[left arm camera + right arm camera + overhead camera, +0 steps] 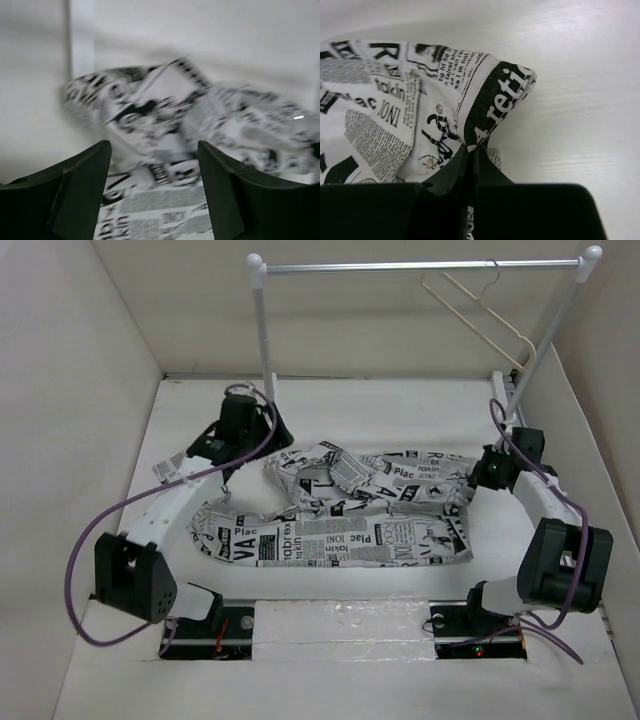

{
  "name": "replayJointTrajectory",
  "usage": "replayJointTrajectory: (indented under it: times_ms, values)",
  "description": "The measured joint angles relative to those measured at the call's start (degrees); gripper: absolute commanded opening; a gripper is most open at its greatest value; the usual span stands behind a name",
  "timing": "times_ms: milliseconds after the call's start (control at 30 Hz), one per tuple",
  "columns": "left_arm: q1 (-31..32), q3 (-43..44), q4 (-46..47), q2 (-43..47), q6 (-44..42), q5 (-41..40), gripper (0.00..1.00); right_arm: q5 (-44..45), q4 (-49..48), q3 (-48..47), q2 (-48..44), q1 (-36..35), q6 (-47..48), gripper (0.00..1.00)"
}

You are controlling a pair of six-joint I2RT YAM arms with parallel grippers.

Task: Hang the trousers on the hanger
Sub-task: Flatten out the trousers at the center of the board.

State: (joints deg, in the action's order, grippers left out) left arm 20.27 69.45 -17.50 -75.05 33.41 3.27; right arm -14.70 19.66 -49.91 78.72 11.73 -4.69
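The trousers, white with black newsprint, lie crumpled across the middle of the table. My left gripper hovers over their far left end. In the blurred left wrist view its jaws stand wide open with the trousers beyond them and nothing between them. My right gripper is at the right end of the cloth. There it is shut on a dark printed edge of the trousers, near two small buttons. The pale hanger hangs from the rail at the back right.
A clothes rail with white posts spans the back of the table. White walls close in the left, right and back sides. Purple cables loop beside each arm.
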Motion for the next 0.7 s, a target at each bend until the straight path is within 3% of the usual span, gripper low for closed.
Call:
replayJointTrajectory:
  times_ms: [133, 333, 433, 467, 500, 600, 700]
  values:
    - [0.57, -8.70, -3.39, -4.07, -0.59, -3.13, 0.68, 0.94, 1.51, -0.68, 1.99, 5.51, -0.07, 0.00]
    - [-2.29, -13.94, 0.61, -1.81, 1.64, -1.60, 0.65, 2.03, 1.29, -1.68, -0.33, 1.84, -0.11, 0.00]
    - [3.06, -16.59, 4.44, -1.84, 2.08, -0.61, 0.57, 2.01, 0.55, -0.68, -2.27, 0.09, -0.09, 0.00]
    - [5.25, -16.65, 4.72, -2.08, 1.92, -0.52, 0.45, 1.97, 0.13, 0.09, -2.84, -0.15, -0.07, 0.00]
    - [7.91, -16.59, 5.51, -2.36, 1.46, -0.68, 0.43, 1.81, -0.04, 0.90, -3.30, -0.17, -0.04, 0.00]
    - [14.03, -16.00, 6.56, -4.07, 0.11, -3.48, 0.44, 1.38, -0.20, 2.69, -3.43, -0.17, -0.02, 0.00]
    - [15.91, -15.61, 6.19, -6.73, -0.33, -6.58, 0.51, 0.81, -0.17, 3.58, -3.48, -0.17, 0.00, 0.00]
